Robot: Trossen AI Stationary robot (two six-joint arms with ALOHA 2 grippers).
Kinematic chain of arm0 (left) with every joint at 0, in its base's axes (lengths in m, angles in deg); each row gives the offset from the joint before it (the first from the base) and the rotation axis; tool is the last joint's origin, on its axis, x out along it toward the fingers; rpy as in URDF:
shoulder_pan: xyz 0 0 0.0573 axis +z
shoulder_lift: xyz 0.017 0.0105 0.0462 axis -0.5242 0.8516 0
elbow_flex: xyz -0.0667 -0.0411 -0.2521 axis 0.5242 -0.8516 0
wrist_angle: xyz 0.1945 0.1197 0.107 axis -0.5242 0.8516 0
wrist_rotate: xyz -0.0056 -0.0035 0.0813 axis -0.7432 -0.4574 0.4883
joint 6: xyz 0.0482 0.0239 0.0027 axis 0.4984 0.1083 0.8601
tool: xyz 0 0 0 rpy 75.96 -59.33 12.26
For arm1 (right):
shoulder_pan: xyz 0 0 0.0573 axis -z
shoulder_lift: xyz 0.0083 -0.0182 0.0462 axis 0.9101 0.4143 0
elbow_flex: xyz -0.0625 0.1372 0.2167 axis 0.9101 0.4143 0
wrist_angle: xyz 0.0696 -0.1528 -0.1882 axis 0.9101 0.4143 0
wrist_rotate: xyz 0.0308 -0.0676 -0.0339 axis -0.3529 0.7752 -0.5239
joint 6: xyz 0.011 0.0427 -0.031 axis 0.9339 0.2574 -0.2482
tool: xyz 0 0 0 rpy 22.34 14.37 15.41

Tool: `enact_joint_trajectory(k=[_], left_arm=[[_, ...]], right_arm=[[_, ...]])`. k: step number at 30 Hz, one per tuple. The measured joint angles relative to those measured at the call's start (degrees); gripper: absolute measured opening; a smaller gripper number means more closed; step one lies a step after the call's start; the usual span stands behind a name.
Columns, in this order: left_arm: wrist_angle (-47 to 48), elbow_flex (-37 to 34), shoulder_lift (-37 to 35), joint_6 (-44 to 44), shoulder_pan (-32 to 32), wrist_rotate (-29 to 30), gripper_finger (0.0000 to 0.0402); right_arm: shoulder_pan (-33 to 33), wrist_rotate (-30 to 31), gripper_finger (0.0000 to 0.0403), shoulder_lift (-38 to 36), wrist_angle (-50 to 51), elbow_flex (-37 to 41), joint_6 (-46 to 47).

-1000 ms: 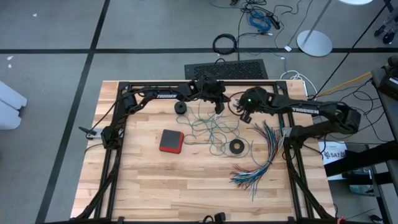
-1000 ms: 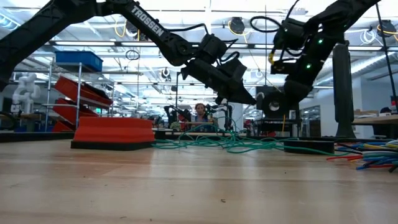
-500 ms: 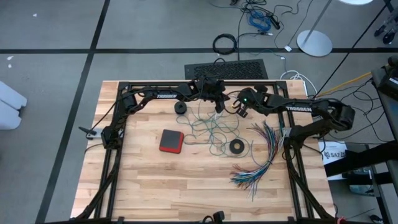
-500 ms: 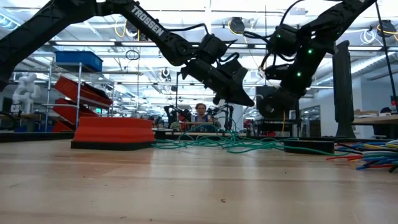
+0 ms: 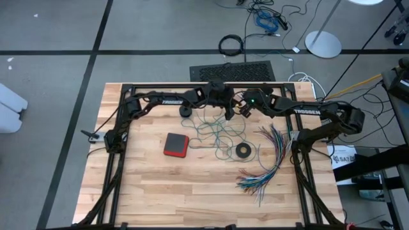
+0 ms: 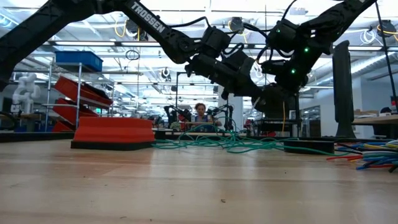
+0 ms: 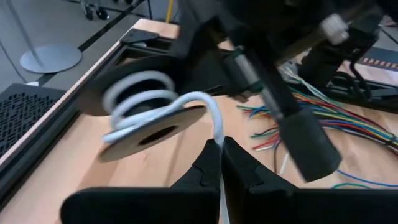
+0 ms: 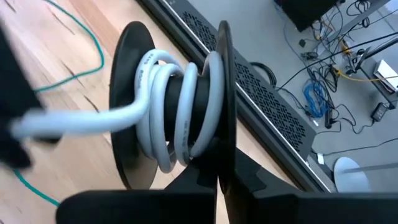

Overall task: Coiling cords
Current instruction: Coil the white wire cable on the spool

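Observation:
A black spool (image 8: 180, 112) with several turns of white cord (image 8: 165, 102) is held above the far middle of the table by my right gripper (image 5: 245, 109), which is shut on it. My left gripper (image 5: 227, 110) is right beside the spool, shut on the stretch of white cord that leaves it (image 7: 211, 115). The teal-green cord (image 5: 217, 135) lies in loose tangled loops on the table under and in front of both grippers. My left gripper pinches the white cord (image 7: 218, 135) between its two fingertips, a short way from the spool. The cord curves from the fingers to the spool's core, clear of the table. My right gripper pinches one flat black flange of the spool at its rim (image 8: 222, 146), the fingers lying along the disc's faces. The spool is lifted clear of the table, its axis roughly level.
A red block (image 5: 176, 145) lies left of the cords, a small black ring (image 5: 243, 151) to their right, and a fanned bundle of multicoloured wires (image 5: 268, 163) near the right edge. A small black round piece (image 5: 186, 111) sits at the far left of the tangle.
My right gripper has tipped and rolled, carrying the spool a little toward the table's left and far edge, closer to my left gripper. My left gripper has risen slightly and shifted toward the spool, keeping hold of the white cord.

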Motion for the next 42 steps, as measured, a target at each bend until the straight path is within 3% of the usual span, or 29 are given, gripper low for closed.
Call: enact_joint_trajectory(k=[22,30,42], left_arm=[[-3.72,-0.02,0.00,-1.38,-0.58,3.44,0.0008],[-6.74,-0.02,0.00,-1.05,-0.63,4.95,0.0009],[-6.59,-0.02,-0.15,-1.29,-0.61,8.46,0.0009]], right_arm=[[0.00,-3.56,0.0000,-0.81,-10.26,0.00,2.51],[1.55,-7.48,0.0000,-3.23,-10.40,-0.02,3.96],[2.32,-7.78,0.0000,-4.95,-9.94,-0.02,4.42]])
